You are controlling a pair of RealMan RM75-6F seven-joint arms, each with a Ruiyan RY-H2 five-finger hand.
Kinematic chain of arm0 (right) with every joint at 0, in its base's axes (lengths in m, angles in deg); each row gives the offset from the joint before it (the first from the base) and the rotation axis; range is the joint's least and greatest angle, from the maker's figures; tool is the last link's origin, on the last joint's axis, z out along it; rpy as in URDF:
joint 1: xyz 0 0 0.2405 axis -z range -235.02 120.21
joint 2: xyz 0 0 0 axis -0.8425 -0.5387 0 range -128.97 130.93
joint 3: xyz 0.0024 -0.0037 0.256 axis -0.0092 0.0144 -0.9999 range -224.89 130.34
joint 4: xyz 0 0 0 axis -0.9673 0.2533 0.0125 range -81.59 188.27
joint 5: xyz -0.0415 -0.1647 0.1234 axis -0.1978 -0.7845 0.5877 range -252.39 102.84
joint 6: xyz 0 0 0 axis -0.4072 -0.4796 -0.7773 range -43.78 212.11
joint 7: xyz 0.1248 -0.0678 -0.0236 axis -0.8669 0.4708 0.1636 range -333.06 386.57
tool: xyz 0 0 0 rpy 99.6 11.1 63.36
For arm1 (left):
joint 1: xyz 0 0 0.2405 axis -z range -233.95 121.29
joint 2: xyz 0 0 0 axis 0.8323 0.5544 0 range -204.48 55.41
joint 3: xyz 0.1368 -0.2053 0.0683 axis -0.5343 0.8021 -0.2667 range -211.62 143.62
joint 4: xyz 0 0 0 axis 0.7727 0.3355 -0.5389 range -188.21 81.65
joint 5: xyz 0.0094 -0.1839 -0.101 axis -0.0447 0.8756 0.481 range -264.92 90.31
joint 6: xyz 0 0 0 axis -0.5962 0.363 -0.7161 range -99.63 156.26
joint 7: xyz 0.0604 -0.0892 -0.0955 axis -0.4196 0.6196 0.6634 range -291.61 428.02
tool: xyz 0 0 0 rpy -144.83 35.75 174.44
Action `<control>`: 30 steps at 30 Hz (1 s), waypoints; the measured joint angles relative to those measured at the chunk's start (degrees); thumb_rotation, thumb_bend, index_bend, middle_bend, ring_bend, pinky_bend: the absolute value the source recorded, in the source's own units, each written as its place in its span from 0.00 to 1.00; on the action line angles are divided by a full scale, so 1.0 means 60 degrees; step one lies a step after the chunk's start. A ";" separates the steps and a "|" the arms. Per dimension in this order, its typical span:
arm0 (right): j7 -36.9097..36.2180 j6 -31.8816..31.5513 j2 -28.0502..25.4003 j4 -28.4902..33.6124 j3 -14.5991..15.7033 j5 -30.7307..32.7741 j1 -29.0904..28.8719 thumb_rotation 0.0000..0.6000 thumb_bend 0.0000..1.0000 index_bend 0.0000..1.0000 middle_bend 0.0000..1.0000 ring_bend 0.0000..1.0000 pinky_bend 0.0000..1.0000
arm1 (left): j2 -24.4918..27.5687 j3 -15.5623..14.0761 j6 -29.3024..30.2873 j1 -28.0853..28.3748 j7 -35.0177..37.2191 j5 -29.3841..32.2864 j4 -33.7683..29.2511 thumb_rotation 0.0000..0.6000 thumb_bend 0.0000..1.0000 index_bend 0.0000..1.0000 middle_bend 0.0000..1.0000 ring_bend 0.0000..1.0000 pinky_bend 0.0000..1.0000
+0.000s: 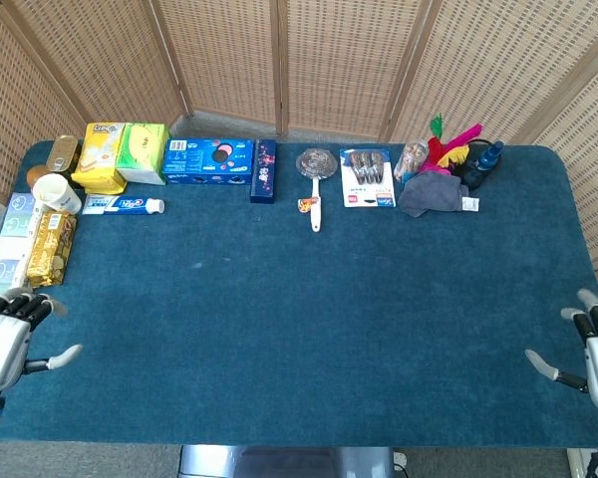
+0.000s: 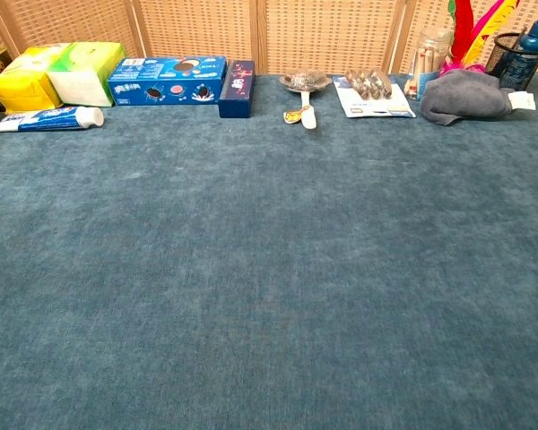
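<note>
Both hands empty, fingers spread: left hand (image 1: pixel 8 344) at table's near left edge, nearest the gold packet (image 1: pixel 50 249); right hand (image 1: pixel 590 351) at near right edge, well apart from the grey cloth (image 1: pixel 434 194).

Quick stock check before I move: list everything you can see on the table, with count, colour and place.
Snack bag and tissue pack: one each, yellow and green, far left.
Blue cookie box: one, far edge.
Dark blue slim box: one, beside it.
Toothpaste tube: one, white-blue, left.
Paper cup: one, white, left edge.
Gold-wrapped pack: one, left edge.
Metal scrubber: one, white handle, centre back.
Grey cloth: one, far right.
Left hand: open, near left corner.
Right hand: open, near right corner.
</note>
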State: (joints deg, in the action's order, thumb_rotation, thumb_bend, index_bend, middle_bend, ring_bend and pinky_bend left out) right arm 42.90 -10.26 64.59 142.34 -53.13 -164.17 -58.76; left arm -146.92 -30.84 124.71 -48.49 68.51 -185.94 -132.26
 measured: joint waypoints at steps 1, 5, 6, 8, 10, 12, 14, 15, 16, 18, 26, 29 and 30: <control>0.0162 0.0081 -0.0013 0.0001 -0.0024 -0.0037 -0.0087 0.00 0.00 0.93 0.86 0.85 0.87 | -0.0164 0.0104 0.0158 0.0109 0.0048 -0.0137 0.0261 0.00 0.00 1.00 1.00 1.00 1.00; 0.0854 0.0840 -0.0214 0.0115 -0.0122 -0.0109 -0.0584 0.00 0.00 1.00 0.97 0.98 1.00 | -0.0803 0.0513 0.0561 0.0840 0.0081 -0.0785 0.1298 0.00 0.00 1.00 1.00 1.00 1.00; 0.1007 0.1045 -0.0270 0.0128 -0.0152 -0.0131 -0.0737 0.00 0.00 1.00 0.99 0.99 1.00 | -0.0829 0.0540 0.0491 0.0980 0.0008 -0.0853 0.1358 0.00 0.00 1.00 1.00 1.00 1.00; 0.1339 0.1510 -0.0389 0.0091 -0.0232 -0.0214 -0.1142 0.00 0.00 1.00 1.00 1.00 1.00 | -0.0780 0.0569 0.0143 0.1179 -0.0316 -0.0901 0.1283 0.00 0.00 1.00 1.00 1.00 1.00; 0.1574 0.1879 -0.0485 0.0023 -0.0300 -0.0275 -0.1487 0.00 0.00 1.00 1.00 1.00 1.00 | -0.0698 0.0586 -0.0214 0.1374 -0.0750 -0.0966 0.1122 0.00 0.00 1.00 1.00 1.00 1.00; 0.1989 0.2143 -0.0580 -0.0022 -0.0377 -0.0279 -0.1726 0.00 0.00 1.00 1.00 1.00 1.00 | -0.0591 0.0604 -0.0639 0.1657 -0.1354 -0.1064 0.0926 0.00 0.00 1.00 1.00 1.00 1.00; 0.2560 0.2404 -0.0685 -0.0017 -0.0457 -0.0241 -0.1909 0.00 0.00 1.00 1.00 1.00 1.00 | -0.0490 0.0635 -0.1031 0.1990 -0.1954 -0.1204 0.0769 0.00 0.00 1.00 1.00 1.00 1.00; 0.2841 0.2522 -0.0734 -0.0006 -0.0492 -0.0214 -0.1994 0.00 0.00 1.00 1.00 1.00 1.00 | -0.0453 0.0651 -0.1181 0.2153 -0.2189 -0.1288 0.0724 0.00 0.00 1.00 1.00 1.00 1.00; 0.3149 0.2648 -0.0786 0.0010 -0.0530 -0.0178 -0.2083 0.00 0.00 1.00 1.00 1.00 1.00 | -0.0422 0.0669 -0.1309 0.2327 -0.2414 -0.1406 0.0704 0.00 0.00 1.00 1.00 1.00 1.00; 0.3960 0.2952 -0.0912 0.0069 -0.0623 -0.0058 -0.2292 0.00 0.00 1.00 1.00 1.00 1.00 | -0.0378 0.0713 -0.1527 0.2728 -0.2891 -0.1767 0.0723 0.00 0.00 1.00 1.00 1.00 1.00; 0.7466 0.4080 -0.1387 0.0416 -0.0956 0.0732 -0.3150 0.00 0.00 1.00 1.00 1.00 1.00 | -0.0436 0.0861 -0.2302 0.3995 -0.4684 -0.2851 0.1079 0.00 0.00 1.00 1.00 1.00 1.00; 0.8538 0.4424 -0.1510 0.0550 -0.1035 0.1120 -0.3462 0.00 0.00 1.00 1.00 1.00 1.00 | -0.0447 0.0893 -0.2809 0.4359 -0.5377 -0.3020 0.1048 0.00 0.00 1.00 1.00 1.00 1.00; 0.8811 0.4514 -0.1539 0.0583 -0.1051 0.1226 -0.3551 0.00 0.00 1.00 1.00 1.00 1.00 | -0.0449 0.0904 -0.2973 0.4456 -0.5584 -0.3050 0.1026 0.00 0.00 1.00 1.00 1.00 1.00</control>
State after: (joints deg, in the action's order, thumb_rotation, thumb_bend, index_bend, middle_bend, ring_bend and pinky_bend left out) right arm 95.77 16.82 55.36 145.84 -59.44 -156.81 -80.06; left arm -149.62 -25.42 106.88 -21.75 35.01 -204.24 -126.11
